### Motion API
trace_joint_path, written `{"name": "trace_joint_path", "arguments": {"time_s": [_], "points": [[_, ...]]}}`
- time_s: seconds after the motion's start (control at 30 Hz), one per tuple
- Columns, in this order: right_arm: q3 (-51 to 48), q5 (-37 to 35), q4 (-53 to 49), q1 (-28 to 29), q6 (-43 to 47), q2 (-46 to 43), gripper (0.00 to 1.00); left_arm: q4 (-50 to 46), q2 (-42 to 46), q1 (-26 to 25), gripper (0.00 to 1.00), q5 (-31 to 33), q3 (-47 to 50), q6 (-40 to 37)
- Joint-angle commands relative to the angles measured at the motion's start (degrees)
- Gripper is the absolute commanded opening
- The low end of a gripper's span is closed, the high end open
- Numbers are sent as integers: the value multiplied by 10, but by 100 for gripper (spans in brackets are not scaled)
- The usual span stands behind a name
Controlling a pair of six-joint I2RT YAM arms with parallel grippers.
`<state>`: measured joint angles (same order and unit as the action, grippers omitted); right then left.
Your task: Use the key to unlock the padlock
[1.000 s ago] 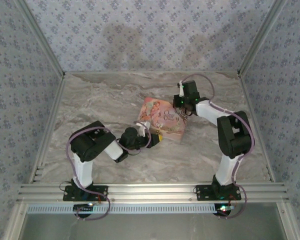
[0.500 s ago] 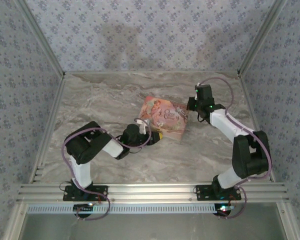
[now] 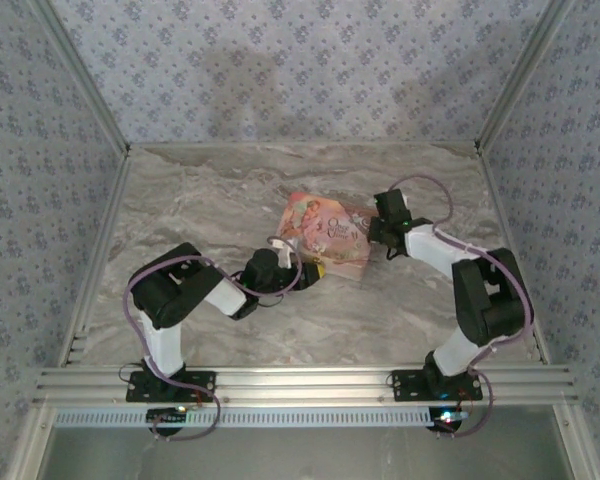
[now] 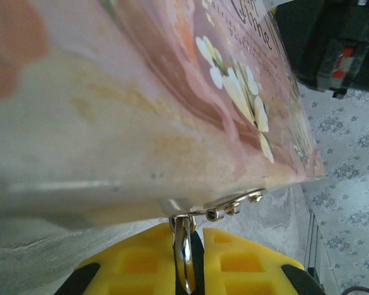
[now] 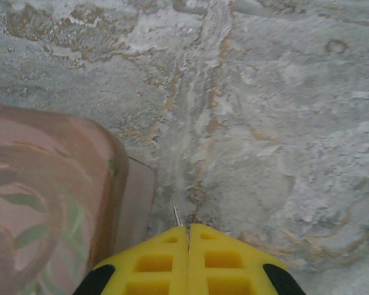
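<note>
1. Thin pale sliver of the key [image 5: 177, 215], poking out past the tip of the right gripper [image 5: 189, 232], low centre of the right wrist view. Most of it hidden between the yellow fingers [image 5: 150, 261].
2. Those fingers pressed tight together on it, with no gap showing.
3. Just left of the key in that view: a rounded corner of the pink box [image 5: 49, 196]. Marbled table [image 5: 283, 123] under and beyond the tip. Touching the table or hovering above it: cannot tell.
4. Silvery metal loop [image 4: 184, 249], hanging from the clasp [image 4: 230, 210] on the box's lower edge, bottom centre of the left wrist view. Part of the padlock or not: cannot tell.
5. Yellow pads [image 4: 135, 264] of the left gripper [image 4: 188, 241] nearly closed, pinching that loop from both sides.
6. Cursive lettering [image 4: 258, 27] on the box lid, top right of the left wrist view, cut off by the frame edge and too blurred to read. Reads "Once Upon a Time" in the top view. Painted white-petalled flowers [image 4: 234, 80] just below it.
7. Pose of the left arm [image 3: 180, 290] in the top view: base at lower left, elbow folded back left of centre, forearm reaching right to the box's lower edge near the middle.
8. Pose of the right arm [image 3: 485, 295]: base at lower right, elbow raised at the right, forearm angled up and left, wrist just beside the box's right edge.
</note>
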<state>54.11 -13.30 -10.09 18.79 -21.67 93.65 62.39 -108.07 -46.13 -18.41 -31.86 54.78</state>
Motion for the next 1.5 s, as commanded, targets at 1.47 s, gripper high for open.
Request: {"name": "trace_joint_path", "arguments": {"time_s": [1.47], "points": [[-256,555,182,-154,-245,-467,0,-257,105,-10,7,76,-122,157]]}}
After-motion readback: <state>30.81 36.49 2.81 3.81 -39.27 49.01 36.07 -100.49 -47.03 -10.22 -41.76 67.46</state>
